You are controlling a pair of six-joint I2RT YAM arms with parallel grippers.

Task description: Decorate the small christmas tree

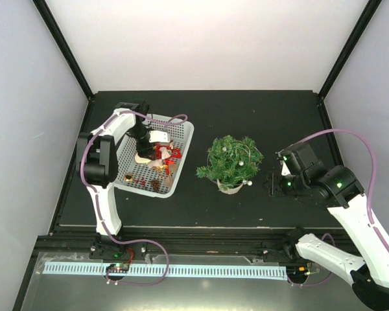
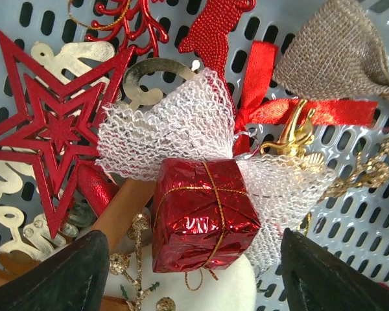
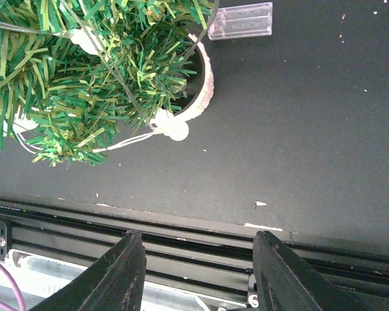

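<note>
The small christmas tree [image 1: 232, 161], dark green in a whitish pot, stands mid-table; the right wrist view shows its branches [image 3: 71, 71] and pot rim [image 3: 206, 84]. A white mesh basket [image 1: 181, 162] of ornaments sits to its left. My left gripper [image 1: 144, 146] is down in the basket, open [image 2: 194, 275]; its fingers [image 2: 71, 272] flank a red foil gift box [image 2: 204, 217] tied with gold thread, without touching it. My right gripper [image 1: 271, 183] is open and empty [image 3: 198, 262] right of the tree, above the table's near edge.
Around the gift box lie a red star [image 2: 52, 129], white net ribbon [image 2: 175, 126], burlap bow [image 2: 340, 52], gold bird [image 2: 295, 133] and red reindeer [image 2: 214, 29]. A clear battery box [image 3: 243, 19] lies by the pot. A black rail [image 3: 194, 233] runs along the near edge.
</note>
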